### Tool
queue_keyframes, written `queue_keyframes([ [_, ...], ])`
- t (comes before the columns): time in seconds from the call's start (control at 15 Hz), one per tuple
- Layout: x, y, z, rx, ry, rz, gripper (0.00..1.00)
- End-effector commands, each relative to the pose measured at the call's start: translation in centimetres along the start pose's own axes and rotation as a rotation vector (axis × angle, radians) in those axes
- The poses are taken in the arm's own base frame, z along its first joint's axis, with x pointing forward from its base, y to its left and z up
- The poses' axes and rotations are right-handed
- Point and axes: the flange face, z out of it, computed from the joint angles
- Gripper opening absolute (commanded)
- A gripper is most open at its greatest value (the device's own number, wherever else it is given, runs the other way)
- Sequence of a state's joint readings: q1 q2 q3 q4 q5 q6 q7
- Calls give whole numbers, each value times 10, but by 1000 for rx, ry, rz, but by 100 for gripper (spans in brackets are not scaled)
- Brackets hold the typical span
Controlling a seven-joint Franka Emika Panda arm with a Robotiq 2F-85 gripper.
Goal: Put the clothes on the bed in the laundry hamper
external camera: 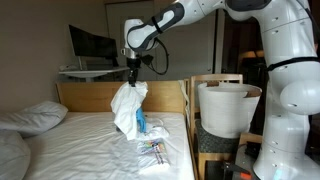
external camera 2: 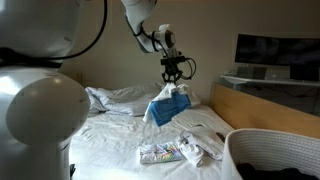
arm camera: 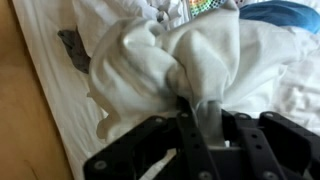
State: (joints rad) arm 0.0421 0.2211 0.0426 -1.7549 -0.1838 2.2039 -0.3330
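Hand [external camera: 131, 72] clenched on a white garment [external camera: 128, 108], hanging over the bed [external camera: 90, 145].

In both exterior views, gripped at the top of the bunched cloth, a blue piece showing in its folds, lower end just above or brushing the sheet; cannot tell which. In an exterior view, laundry hamper [external camera: 228, 108] raised beyond the bed's right side board, well apart from the hand, open air between. In an exterior view, same hamper's rim [external camera 2: 270, 140] at the near right corner, dark inside. In the wrist view: fingers [arm camera: 210, 115] pinching a knot of white fabric, a grey scrap [arm camera: 75, 48] on the sheet at left. More small clothes [external camera 2: 175, 152] lying flat towards the bed's near edge; pillows [external camera: 35, 115] at left below the headboard [external camera: 85, 95].
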Motion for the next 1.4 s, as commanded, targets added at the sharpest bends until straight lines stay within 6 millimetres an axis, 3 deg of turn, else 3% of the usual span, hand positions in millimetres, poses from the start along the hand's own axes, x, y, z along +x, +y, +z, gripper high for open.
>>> queue_keyframes([
  [0.0, -45, 62, -59, -45, -14, 34, 9],
  [0.2, -92, 119, -100, -75, -33, 90, 9],
  [0.4, -138, 160, -146, -123, -29, 154, 9],
  [0.73, -235, 229, -206, -204, -19, 363, 9],
  [1.13, -382, 276, -246, -262, -24, 672, 8],
  [1.33, -443, 281, -258, -274, -39, 791, 8],
])
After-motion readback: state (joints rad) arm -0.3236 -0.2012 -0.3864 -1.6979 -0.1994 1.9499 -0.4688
